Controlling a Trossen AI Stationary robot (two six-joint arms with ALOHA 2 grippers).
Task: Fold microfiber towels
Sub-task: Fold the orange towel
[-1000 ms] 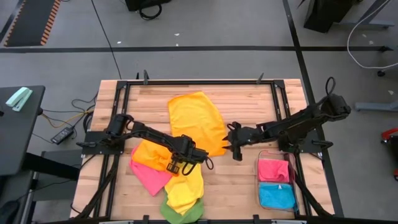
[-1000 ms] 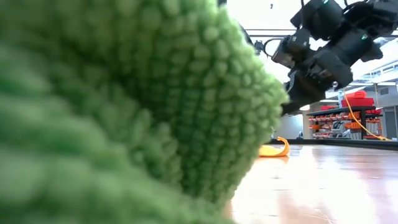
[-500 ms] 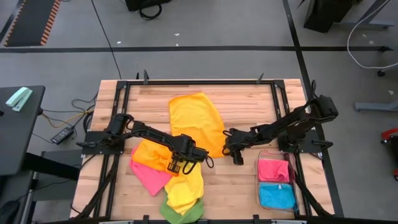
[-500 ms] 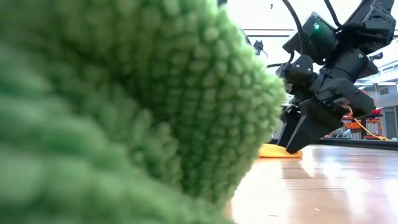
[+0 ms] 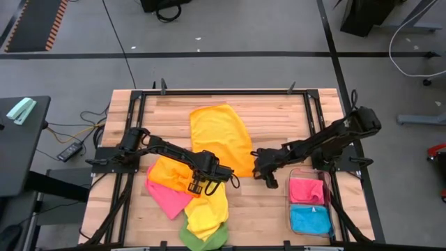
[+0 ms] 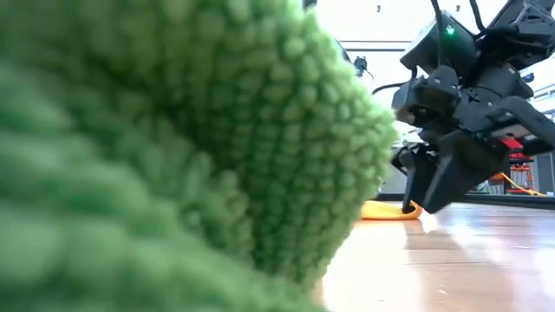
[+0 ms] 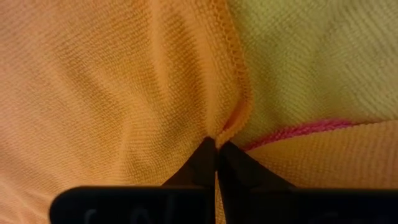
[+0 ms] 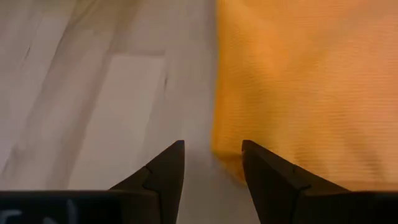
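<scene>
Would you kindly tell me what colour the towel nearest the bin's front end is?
Blue towel, seen best in the high view.

One orange towel [image 5: 221, 136] lies spread flat at the table's far centre. A heap sits near the front-left: a second orange towel [image 5: 169, 174] on top, a pink towel [image 5: 167, 197] under it, a yellow towel [image 5: 209, 213] beside them, a green towel [image 5: 202, 239] at the front edge. Folded pink [image 5: 306, 189] and blue [image 5: 309, 219] towels lie one behind the other at front right.

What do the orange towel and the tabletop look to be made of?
Orange towel: soft woven microfibre, matte, with fine ribbed weave and a stitched hem showing in the left wrist view. Table: probably wood, light butcher-block strips with visible grain and a slight sheen.
</scene>
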